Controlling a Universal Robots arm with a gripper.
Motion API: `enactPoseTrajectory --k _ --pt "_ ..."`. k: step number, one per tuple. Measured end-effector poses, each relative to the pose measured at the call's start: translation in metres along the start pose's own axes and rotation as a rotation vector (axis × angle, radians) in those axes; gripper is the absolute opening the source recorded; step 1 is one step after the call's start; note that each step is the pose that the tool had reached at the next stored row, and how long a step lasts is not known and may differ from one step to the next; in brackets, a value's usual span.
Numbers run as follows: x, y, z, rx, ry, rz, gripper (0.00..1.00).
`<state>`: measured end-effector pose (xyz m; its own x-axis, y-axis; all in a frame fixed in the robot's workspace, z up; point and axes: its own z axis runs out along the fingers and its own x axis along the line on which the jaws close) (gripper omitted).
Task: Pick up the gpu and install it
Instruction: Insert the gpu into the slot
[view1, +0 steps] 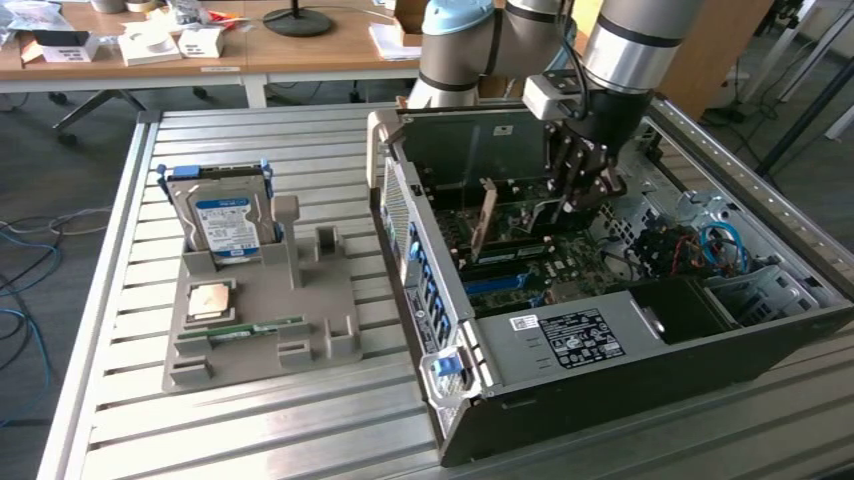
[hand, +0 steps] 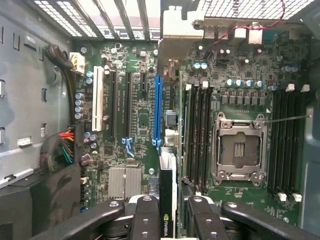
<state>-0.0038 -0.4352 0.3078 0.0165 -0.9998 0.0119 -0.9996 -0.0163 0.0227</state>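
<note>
1. A dark grey metal computer case (view1: 627, 330) lies on its side with the open side up, on a slatted silver metal table (view1: 267, 420); its green motherboard (hand: 140, 125) faces upward.
2. A silver-and-grey robot arm (view1: 641, 40) comes in from above the case; its black gripper (view1: 583, 190) hangs inside, over the middle of the motherboard.
3. The gripper is clenched on the gpu (hand: 166, 220), a thin card seen edge-on in the wrist view; a dark heatsink with a small green logo sits between the black fingers (hand: 145, 220), one finger against each face.
4. The gpu stands upright and runs from the fingers toward the slotted rear wall of the case, ending in a pale silver metal bracket (hand: 180, 35); it is just beside a long blue expansion slot (hand: 158, 110), between that slot and a row of black memory slots (hand: 197, 135); whether its lower edge touches the board cannot be told.
5. A square silver processor socket (hand: 239, 147) lies beyond the memory slots, uncovered.
6. On the exterior view's left, apart from the case, a grey moulded tray (view1: 320, 300) rests on the table; it holds a boxy silver hard drive with a blue-and-white label (view1: 227, 222) standing upright, a small square copper-coloured chip (view1: 211, 300) and a narrow green memory stick (view1: 240, 331) lying flat.
</note>
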Motion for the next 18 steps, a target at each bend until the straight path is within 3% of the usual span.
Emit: enactPoseTrajectory --k 9,13,16,18 --pt "0.0015 0.0014 0.0015 -0.0005 -0.0012 0.043 0.27" --pt "0.0042 0.0016 0.0034 0.0001 -0.0051 0.043 0.27" --pt "0.0058 0.0026 0.0052 0.004 -0.0093 0.043 0.27" --pt "0.0068 0.0044 0.0061 0.0112 -0.0163 0.043 0.27"
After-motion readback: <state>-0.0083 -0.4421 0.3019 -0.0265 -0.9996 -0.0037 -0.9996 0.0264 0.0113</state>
